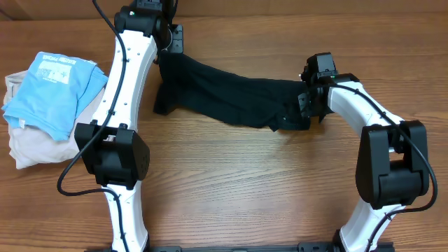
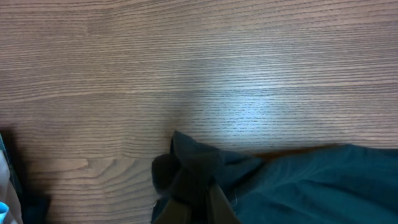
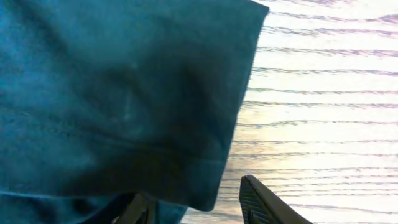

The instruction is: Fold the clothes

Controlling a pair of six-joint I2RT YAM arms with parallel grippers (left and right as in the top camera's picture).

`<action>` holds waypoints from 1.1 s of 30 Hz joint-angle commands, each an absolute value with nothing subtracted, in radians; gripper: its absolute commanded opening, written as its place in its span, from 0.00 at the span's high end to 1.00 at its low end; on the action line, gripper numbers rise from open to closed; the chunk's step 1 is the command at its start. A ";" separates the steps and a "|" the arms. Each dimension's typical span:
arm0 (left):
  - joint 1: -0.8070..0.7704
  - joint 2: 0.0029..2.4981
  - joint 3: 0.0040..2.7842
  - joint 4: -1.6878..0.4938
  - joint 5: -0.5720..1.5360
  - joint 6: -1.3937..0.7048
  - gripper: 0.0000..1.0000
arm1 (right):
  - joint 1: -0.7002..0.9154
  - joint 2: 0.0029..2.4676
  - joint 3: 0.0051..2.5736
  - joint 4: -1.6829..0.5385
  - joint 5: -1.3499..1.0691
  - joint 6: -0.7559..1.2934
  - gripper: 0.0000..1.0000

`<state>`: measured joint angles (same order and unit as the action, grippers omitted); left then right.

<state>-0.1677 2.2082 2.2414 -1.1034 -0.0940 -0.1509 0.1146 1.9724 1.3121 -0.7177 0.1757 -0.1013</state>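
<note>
Jaws of the left gripper [image 1: 166, 57] are pressed together on the black garment [image 1: 231, 94]. In the left wrist view a bunch of dark cloth is gathered right at them, and a small corner of it stands up above the wood. Jaws of the right gripper [image 1: 306, 106] are spread. In the right wrist view one finger [image 3: 267, 205] is bare at 5 o'clock, over the wood. The other is mostly hidden under the hem at 7 o'clock. The hem hangs down between them, and I do not see it pinched.

The black garment lies as a long, wrinkled band across the surface [image 1: 231, 182]. Seen from overhead and counted from the middle of the surface, one end is at 11 o'clock by the left gripper. The other end is at 3 o'clock by the right gripper. The end by the left gripper is lifted from the wood.

At 9 o'clock, well apart from the black garment, a blue shirt [image 1: 59, 87] with a white patch [image 1: 56, 68] lies on top of a beige cloth [image 1: 28, 143]. The left arm [image 1: 122, 91] passes between this pile and the black garment.
</note>
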 commanded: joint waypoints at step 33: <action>-0.159 2.117 2.303 -1.071 -0.108 -0.148 0.96 | 0.107 1.782 1.510 -0.791 0.149 0.024 0.96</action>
